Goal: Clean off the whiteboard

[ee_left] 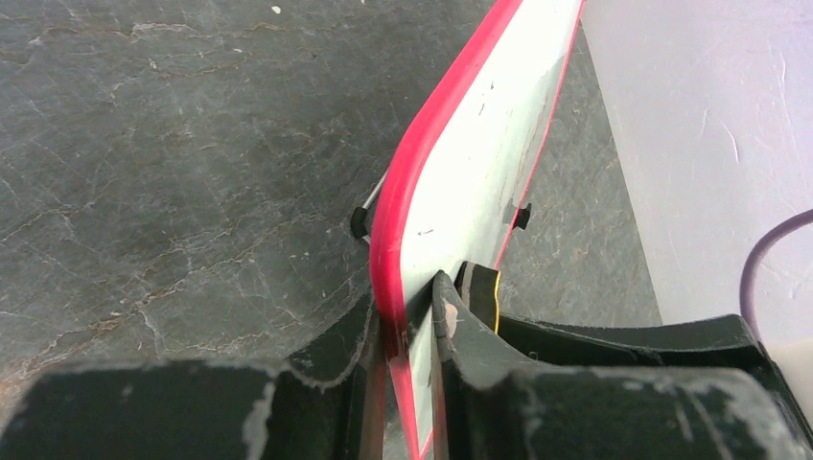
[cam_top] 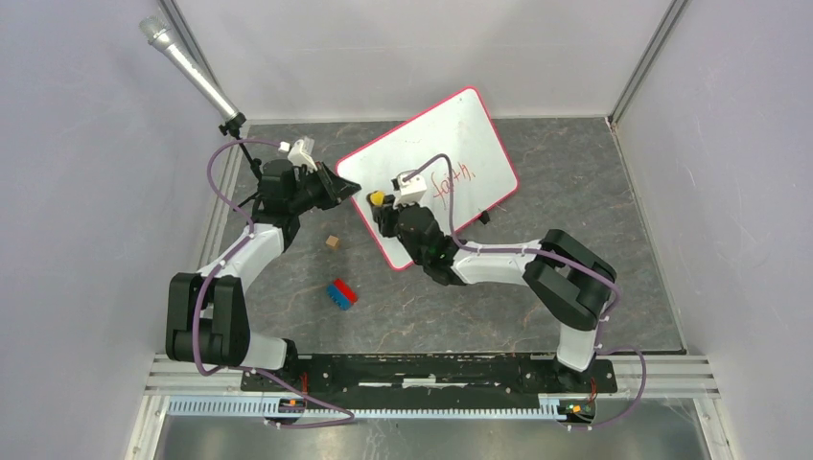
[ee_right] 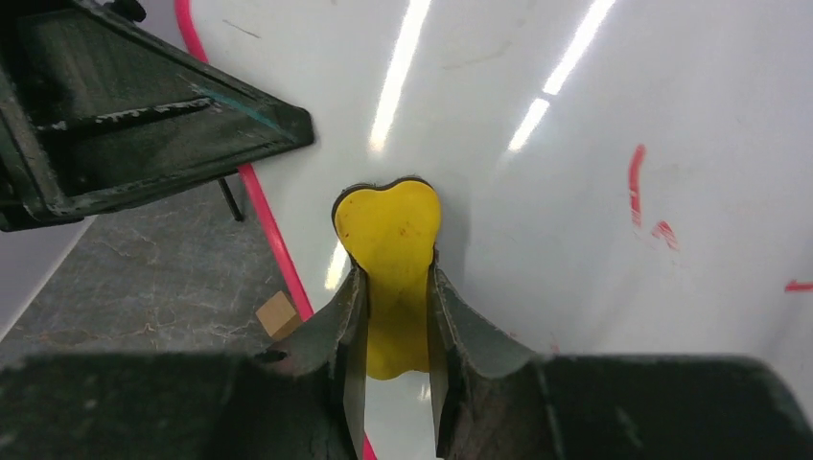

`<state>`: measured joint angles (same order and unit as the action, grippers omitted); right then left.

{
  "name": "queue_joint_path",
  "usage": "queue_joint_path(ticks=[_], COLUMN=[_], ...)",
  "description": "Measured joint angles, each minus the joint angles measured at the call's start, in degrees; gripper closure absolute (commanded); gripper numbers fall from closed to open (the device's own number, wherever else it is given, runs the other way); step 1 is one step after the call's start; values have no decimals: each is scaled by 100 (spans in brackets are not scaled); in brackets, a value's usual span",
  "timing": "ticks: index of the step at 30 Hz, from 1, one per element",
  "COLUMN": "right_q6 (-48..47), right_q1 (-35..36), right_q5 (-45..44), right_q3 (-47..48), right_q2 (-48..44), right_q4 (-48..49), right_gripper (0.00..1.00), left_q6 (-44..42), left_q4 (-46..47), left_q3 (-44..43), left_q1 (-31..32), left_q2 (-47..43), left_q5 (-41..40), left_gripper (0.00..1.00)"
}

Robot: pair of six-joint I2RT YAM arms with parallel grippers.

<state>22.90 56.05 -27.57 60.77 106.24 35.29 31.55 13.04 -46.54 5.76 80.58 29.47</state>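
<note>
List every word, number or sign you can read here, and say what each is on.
Red handwriting on the whiteboard: one short scrawl, reading "faith"; the right wrist view shows only stray strokes.
Yellow eraser: no print visible.
Nothing else readable.

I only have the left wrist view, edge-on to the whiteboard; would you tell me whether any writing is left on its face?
Observer: Yes, red writing remains near the middle of the whiteboard.
Operator: Thank you. Is the right gripper holding anything?
Observer: The right gripper is shut on a yellow eraser, at the board's face, beside the marks but not over them.
Operator: Is anything loose lying nearby?
Observer: A small wooden cube and a red-and-blue block lie off the board's lower-left edge.
</note>
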Motion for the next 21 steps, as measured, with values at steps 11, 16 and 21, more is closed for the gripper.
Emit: queue_joint_path(ticks=[11,16,21], right_q6=[1174,730,-11], right_q1=[-960,-459,365], right_q5=[-50,-584,-588], right_q3=[-1729,-1394,-424], right_q2=[-688,-560,-168], right_q4=[542,286,13], right_gripper=[78,78,77], left_q6=[0,-2,-4], left_q4=[-31,-63,-68], left_q3=[-31,-33,-33], left_q1=[28,33,39], left_q2=[-11,-37,-50], left_q5=[0,-2,-9], left_gripper=[98,98,98])
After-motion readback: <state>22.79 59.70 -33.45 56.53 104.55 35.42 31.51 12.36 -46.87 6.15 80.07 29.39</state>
